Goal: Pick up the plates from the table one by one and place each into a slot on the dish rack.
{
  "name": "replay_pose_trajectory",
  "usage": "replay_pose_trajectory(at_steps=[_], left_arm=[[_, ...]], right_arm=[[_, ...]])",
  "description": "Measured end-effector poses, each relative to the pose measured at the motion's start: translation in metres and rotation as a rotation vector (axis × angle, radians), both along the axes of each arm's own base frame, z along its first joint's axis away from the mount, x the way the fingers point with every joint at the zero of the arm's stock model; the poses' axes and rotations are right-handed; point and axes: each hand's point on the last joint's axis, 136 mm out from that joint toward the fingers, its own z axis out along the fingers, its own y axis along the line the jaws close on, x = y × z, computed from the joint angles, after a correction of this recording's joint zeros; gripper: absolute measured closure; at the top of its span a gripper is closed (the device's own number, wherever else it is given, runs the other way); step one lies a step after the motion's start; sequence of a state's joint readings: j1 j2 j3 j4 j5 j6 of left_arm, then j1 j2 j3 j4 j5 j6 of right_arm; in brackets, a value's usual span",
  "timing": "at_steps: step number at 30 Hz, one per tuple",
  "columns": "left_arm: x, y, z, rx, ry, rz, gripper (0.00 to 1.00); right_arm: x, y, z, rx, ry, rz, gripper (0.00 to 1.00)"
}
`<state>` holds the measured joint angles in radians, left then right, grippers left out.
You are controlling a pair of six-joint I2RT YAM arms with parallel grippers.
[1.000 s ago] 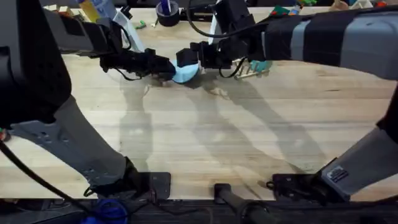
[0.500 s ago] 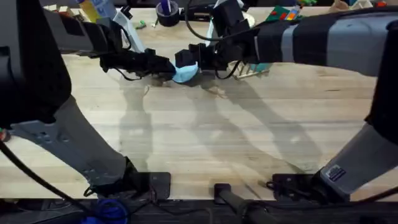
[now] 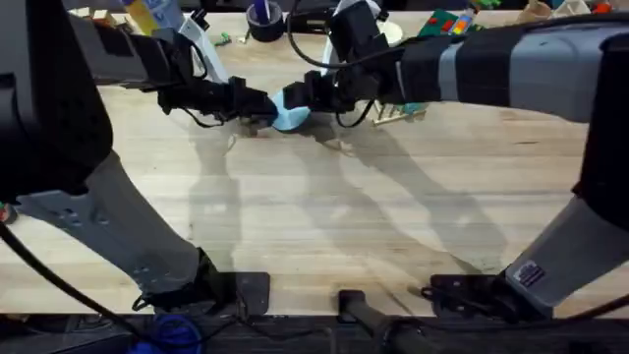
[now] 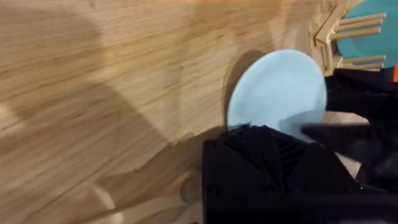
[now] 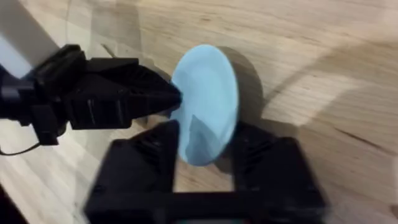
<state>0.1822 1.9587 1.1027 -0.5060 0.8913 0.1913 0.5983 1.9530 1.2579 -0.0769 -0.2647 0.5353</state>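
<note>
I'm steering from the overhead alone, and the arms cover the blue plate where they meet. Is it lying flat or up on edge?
Observer: Up on edge. The right wrist view shows the light blue plate standing nearly vertical at the right gripper.
Operator: Where is the other arm against it?
Observer: The left gripper meets the plate's rim from the side, roughly at mid height.
Operator: Anything in the rack already?
Observer: Yes. The left wrist view shows a teal plate standing between the pegs of the dish rack, just beyond the blue plate.
</note>
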Motion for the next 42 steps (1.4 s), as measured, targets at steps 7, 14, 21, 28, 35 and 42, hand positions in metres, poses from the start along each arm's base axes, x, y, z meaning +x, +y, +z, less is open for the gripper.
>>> replay_pose_trajectory(at_steps=[7, 14, 21, 28, 35, 42], left_arm=[[0.0, 0.001, 0.0, -0.004, 0.003, 0.003, 0.96], [0.0, 0.001, -0.001, -0.016, 0.007, 0.005, 0.96], [0.0, 0.001, 0.0, -0.019, 0.003, 0.005, 0.962], [0.002, 0.001, 0.001, -0.029, 0.015, 0.004, 0.962], [0.004, 0.002, 0.004, -0.018, 0.06, 0.0, 0.962], [0.01, 0.002, 0.015, 0.022, 0.061, -0.016, 0.962]], right_arm=[[0.006, -0.003, 0.003, 0.007, 0.004, -0.046, 0.964], [0.006, -0.003, 0.002, 0.007, 0.008, -0.05, 0.972], [0.006, -0.003, 0.002, 0.007, 0.009, -0.053, 0.971], [0.007, -0.003, 0.003, 0.007, 0.007, -0.053, 0.97], [0.007, -0.003, 0.004, 0.009, 0.005, -0.053, 0.97], [0.008, -0.001, 0.006, 0.012, 0.001, -0.052, 0.97]])
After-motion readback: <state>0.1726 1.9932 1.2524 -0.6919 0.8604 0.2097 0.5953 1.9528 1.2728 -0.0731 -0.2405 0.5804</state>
